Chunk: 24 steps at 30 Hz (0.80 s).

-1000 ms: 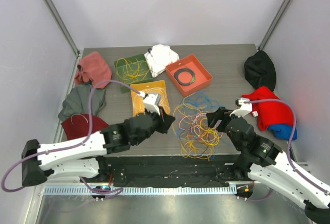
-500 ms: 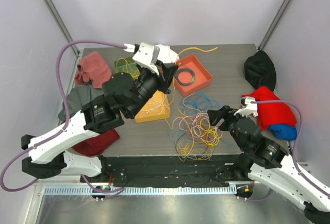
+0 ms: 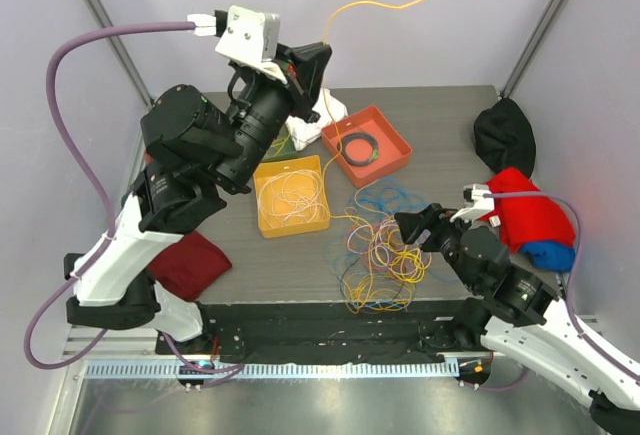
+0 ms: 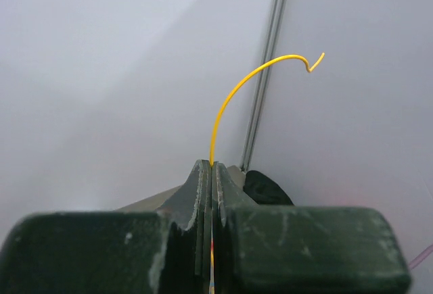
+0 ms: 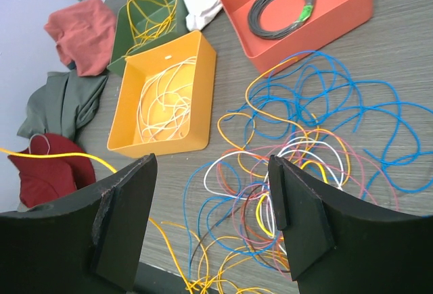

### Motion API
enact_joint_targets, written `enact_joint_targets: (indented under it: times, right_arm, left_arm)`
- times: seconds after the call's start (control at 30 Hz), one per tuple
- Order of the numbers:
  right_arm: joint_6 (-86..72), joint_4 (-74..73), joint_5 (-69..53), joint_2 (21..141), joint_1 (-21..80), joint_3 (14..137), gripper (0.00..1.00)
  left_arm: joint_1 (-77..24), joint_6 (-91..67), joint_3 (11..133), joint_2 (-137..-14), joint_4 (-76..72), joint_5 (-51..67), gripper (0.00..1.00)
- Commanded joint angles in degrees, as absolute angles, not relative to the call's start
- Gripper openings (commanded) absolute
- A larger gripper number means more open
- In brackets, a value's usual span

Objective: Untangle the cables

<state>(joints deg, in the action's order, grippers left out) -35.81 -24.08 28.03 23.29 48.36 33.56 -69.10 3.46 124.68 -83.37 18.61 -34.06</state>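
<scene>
The table (image 3: 450,170) is shut in by walls (image 3: 460,25) on three sides. Cloths crowd its side edges: a red cloth (image 3: 530,217) and a black cloth (image 3: 503,135) on the right, and a dark red cloth (image 3: 190,265) at the near left. Bare surface shows mainly between the red tray (image 3: 396,151) and the black cloth, and in front of the yellow tray (image 3: 262,223).

The cables (image 3: 380,250) lie in a loose heap in the near middle of the table, their lowest loops almost at the near edge. Thin yellow, blue, white and pink loops cross one another, with the blue ones spreading toward the red tray.

The left gripper (image 3: 318,60) stands high above the back of the table, clenched on one yellow cable (image 3: 375,5) whose free end curls in front of the back wall. The right gripper (image 3: 413,225) hovers just right of the heap, jaws spread wide, grasping nothing.
</scene>
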Motion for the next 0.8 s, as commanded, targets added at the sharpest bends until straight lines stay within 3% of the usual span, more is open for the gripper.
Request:
enact_joint_targets:
  times: [0.0, 0.4, 0.6, 0.67, 0.77]
  right_arm:
    - [-34.2, -19.3, 23.6, 25.9, 48.5, 35.8, 0.75]
    - [-34.7, -11.2, 6.3, 27.8, 48.5, 30.3, 0.75]
    - [-35.6, -15.5, 7.9, 26.0, 48.5, 27.0, 0.75]
    - [-35.9, -14.9, 8.0, 26.3, 48.5, 25.6, 0.73]
    - [-35.9, -12.2, 8.1, 28.5, 48.5, 24.4, 0.62]
  left_arm:
    - [-69.0, 6.9, 129.1, -85.3, 19.6, -33.8, 0.0]
    - [-69.0, 7.2, 128.1, -86.0, 19.0, -33.9, 0.0]
    - [-69.0, 7.0, 127.6, -85.7, 19.4, -33.9, 0.0]
    - [-69.1, 6.9, 127.0, -85.4, 19.3, -34.0, 0.0]
    - [-69.0, 6.6, 126.2, -85.0, 19.1, -33.9, 0.0]
